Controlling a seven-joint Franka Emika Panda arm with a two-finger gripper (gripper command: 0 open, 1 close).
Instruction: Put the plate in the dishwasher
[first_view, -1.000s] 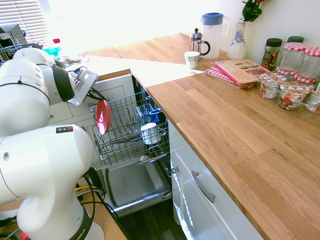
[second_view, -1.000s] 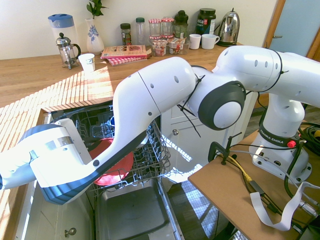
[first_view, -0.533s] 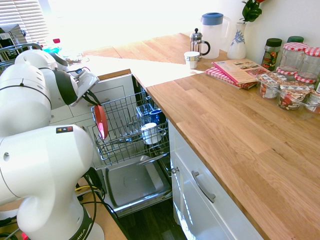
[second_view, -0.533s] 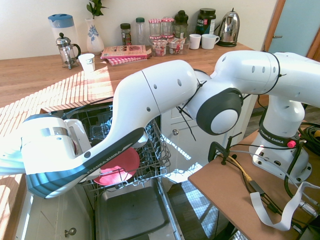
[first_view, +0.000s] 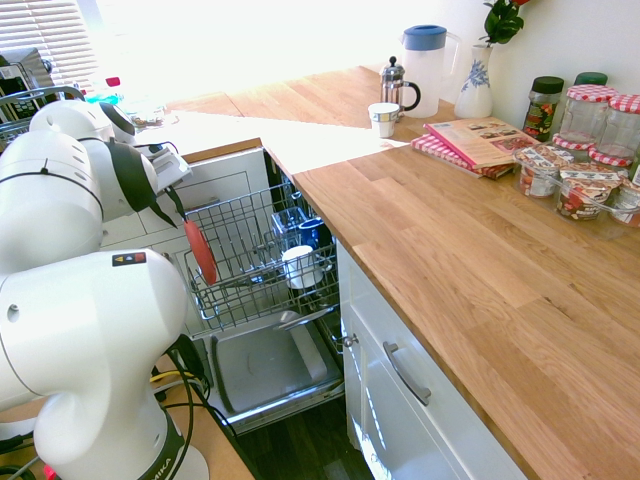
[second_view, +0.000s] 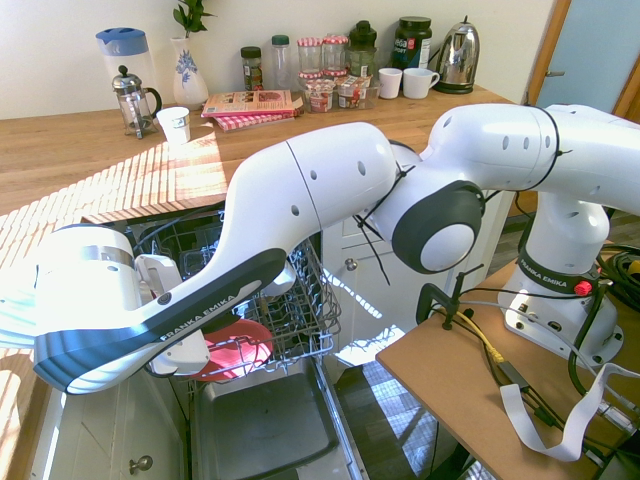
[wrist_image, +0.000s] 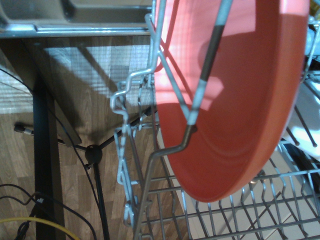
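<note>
A white cup (first_view: 298, 266) and a blue thing sit in the dishwasher (first_view: 262, 262) rack. The red plate (first_view: 203, 252) stands on its edge against the rack's wires at the near side. It leaned flatter before. The claw (first_view: 180, 200) is opening, letting go of the plate.

Grey wire rack (first_view: 262, 250) pulled out over the open dishwasher (first_view: 270, 365) door, right under the gripper (first_view: 183, 215). In the rack: red plate (first_view: 203, 252) standing on its edge just below the gripper, white cup (first_view: 298, 266) further in, blue things (first_view: 300, 232) behind the cup. Wooden counter (first_view: 450, 250) past the rack, on the far side from the gripper. On it, well away: white jug (first_view: 428, 65) with blue lid, coffee press (first_view: 397, 85), small cup (first_view: 383, 118), vase (first_view: 474, 85), book (first_view: 480, 138) on a checked cloth (first_view: 440, 150), jars (first_view: 600, 120) with checked lids.
</note>
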